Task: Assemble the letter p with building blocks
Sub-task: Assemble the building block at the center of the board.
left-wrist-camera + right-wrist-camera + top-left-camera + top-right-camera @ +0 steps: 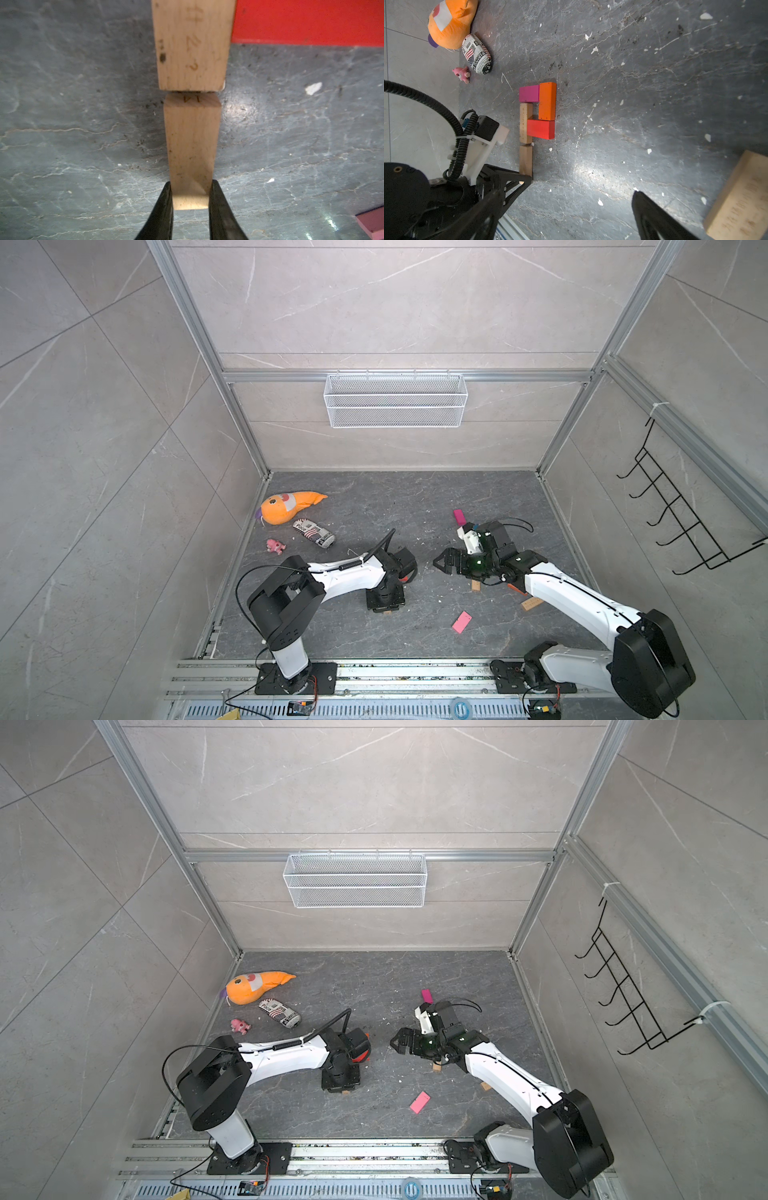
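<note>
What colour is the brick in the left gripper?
Plain tan wood: the brick held in the left gripper shows best in the left wrist view.

**Table** (415,497), clearance.
- Far edge: bare strip from the orange plush (286,508) to the far-right corner.
- Far-left corner: blocked by orange plush, pouch (313,533) and pink plush (275,546), close together.
- Centre: left arm over the P figure (542,126), left tool (191,182) clamped on the stem brick (192,145).
- Between it and the right tool (437,562), jaws spread: a bare gap.
- Right side: magenta brick (458,516) beyond the right arm, tan bricks (532,604) partly under it.
- Near edge: bare except for the pink brick (461,621).
</note>
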